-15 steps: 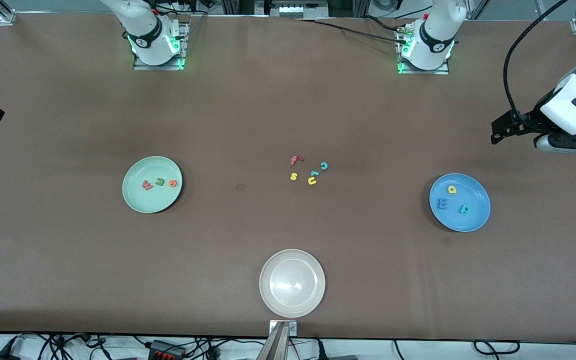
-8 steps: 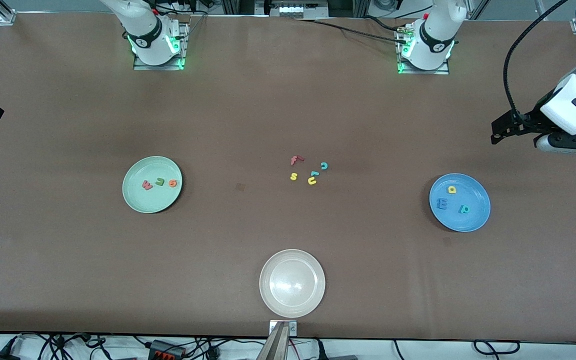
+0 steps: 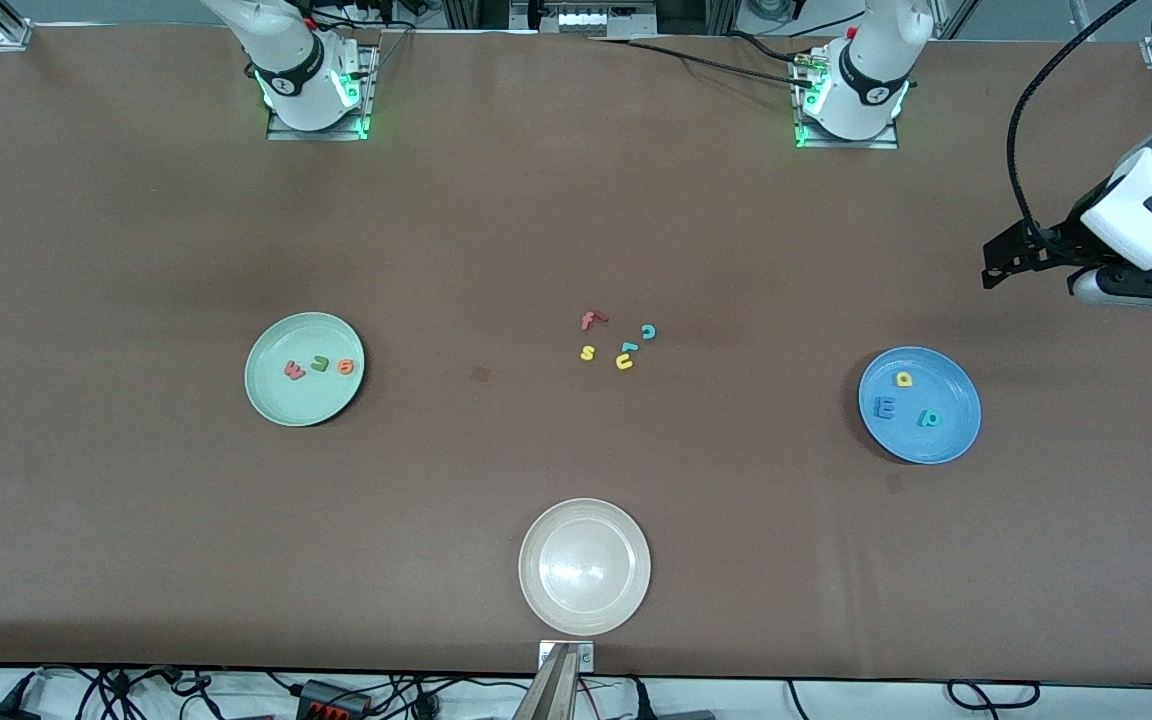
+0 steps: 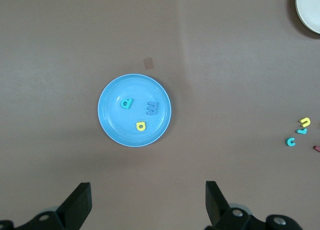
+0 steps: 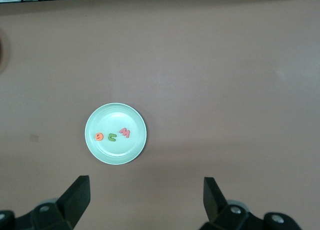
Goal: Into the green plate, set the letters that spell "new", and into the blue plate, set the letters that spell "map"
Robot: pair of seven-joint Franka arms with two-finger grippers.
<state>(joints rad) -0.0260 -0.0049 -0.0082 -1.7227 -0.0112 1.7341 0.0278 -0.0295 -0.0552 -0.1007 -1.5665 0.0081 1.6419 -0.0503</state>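
On the brown counter (image 3: 136, 520) we see n, e, w (image 3: 320, 366) in the green plate (image 3: 276, 402), m, a, p (image 3: 904, 400) in the blue plate (image 3: 954, 440); task looks done, left pincer (image 4: 147, 205) and right pincer (image 5: 145, 202) both spread, empty.

Beige-white plate (image 3: 584, 567): on the brown counter (image 3: 136, 520), at its edge nearest the front camera. Mid-counter cluster of foam letters: red f (image 3: 589, 320), yellow s (image 3: 587, 352), teal c (image 3: 648, 331), yellow u (image 3: 624, 362) touching a small teal piece (image 3: 628, 348).

Left gripper (image 4: 145, 205) raised at the table's 3 o'clock edge, fingers (image 4: 77, 205) spread wide, empty; right gripper (image 5: 145, 202) likewise raised at 9 o'clock, spread, empty.
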